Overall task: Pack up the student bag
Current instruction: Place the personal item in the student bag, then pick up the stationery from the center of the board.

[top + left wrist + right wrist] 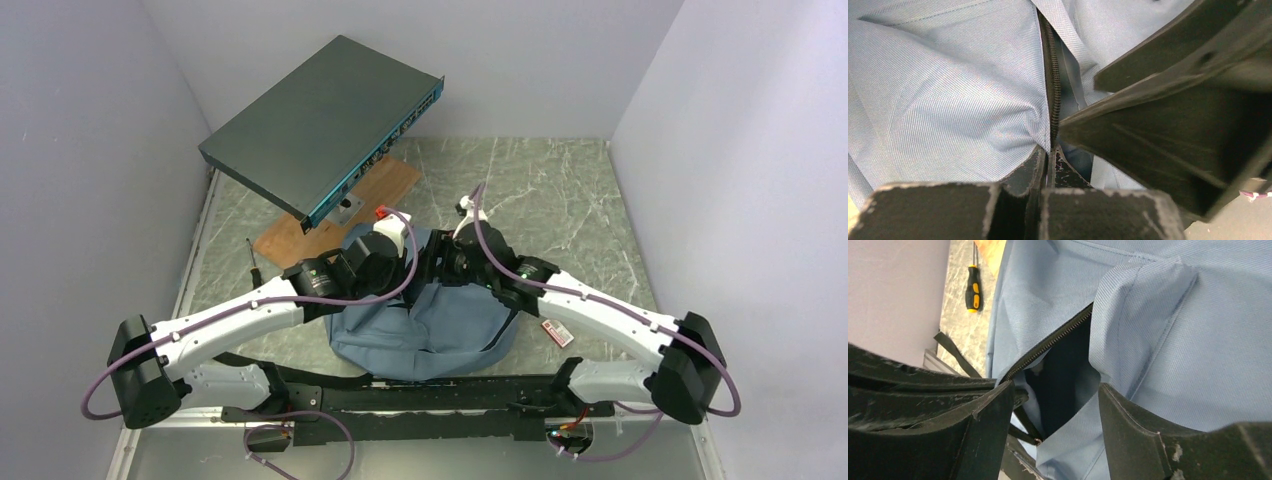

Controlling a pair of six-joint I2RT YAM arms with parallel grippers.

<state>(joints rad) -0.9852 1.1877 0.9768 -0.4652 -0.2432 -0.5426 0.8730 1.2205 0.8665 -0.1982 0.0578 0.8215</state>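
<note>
The student bag [440, 335] is a soft blue-grey backpack lying flat on the table between both arms. My left gripper [408, 268] is at its far end, and in the left wrist view it [1050, 152] is shut on the bag's [948, 90] fabric edge beside the black zipper [1053, 90]. My right gripper [450, 268] stands right next to it. In the right wrist view it [1055, 407] is open, its fingers [1138, 435] either side of the bag's [1198, 340] partly unzipped, dark opening [1063, 375]. A fabric flap lies between the fingers, unclamped.
A flat dark grey metal box [320, 125] leans tilted over a wooden board [385, 185] at the back left. A black-and-yellow screwdriver [253, 262] [973, 287] lies left of the bag. A small red-and-white item [556, 332] lies to its right. Walls close three sides.
</note>
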